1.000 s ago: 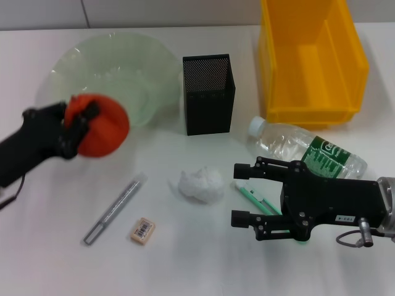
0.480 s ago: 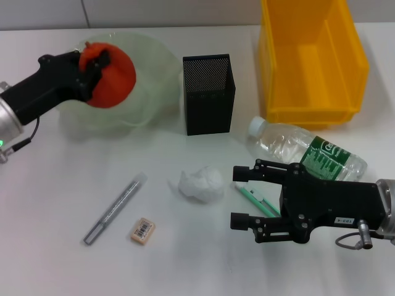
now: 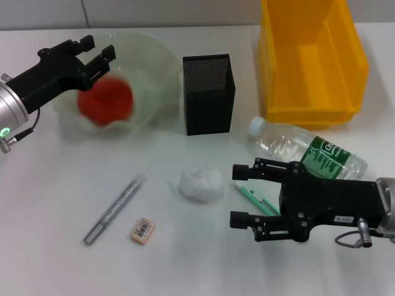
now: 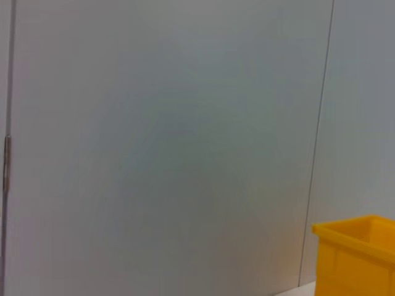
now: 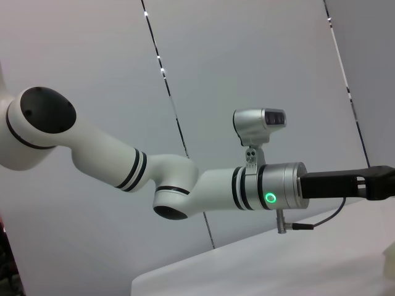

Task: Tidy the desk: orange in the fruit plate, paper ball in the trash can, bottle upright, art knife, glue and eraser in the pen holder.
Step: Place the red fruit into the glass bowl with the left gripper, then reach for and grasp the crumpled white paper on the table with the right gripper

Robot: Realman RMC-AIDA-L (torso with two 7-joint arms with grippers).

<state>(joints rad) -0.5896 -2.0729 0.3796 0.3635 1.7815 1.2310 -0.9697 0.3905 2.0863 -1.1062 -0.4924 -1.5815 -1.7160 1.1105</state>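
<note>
Two grippers are in the head view. The left gripper (image 3: 99,57) is at 10 o'clock over the fruit plate (image 3: 154,68), jaws released and spread, holding nothing. The orange (image 3: 105,102), round and blurred, sits in the translucent, wavy-rimmed plate just below the fingers, apart from them.

The right gripper (image 3: 242,196) is at 5 o'clock, low over the white table (image 3: 49,203), jaws open and empty. A green-handled art knife (image 3: 256,198) lies between its fingers. The crumpled white paper ball (image 3: 201,184) is just beside the fingertips, toward 9 o'clock.

The clear plastic bottle (image 3: 305,153), green-labelled, lies on its side between the right gripper body and the yellow bin (image 3: 311,61). The black mesh pen holder (image 3: 208,94) stands upright at centre, near the plate rim. A slim, clear glue stick (image 3: 115,208) and a small tan eraser (image 3: 142,230) lie at 7 o'clock, near each other, with open tabletop around them.
</note>
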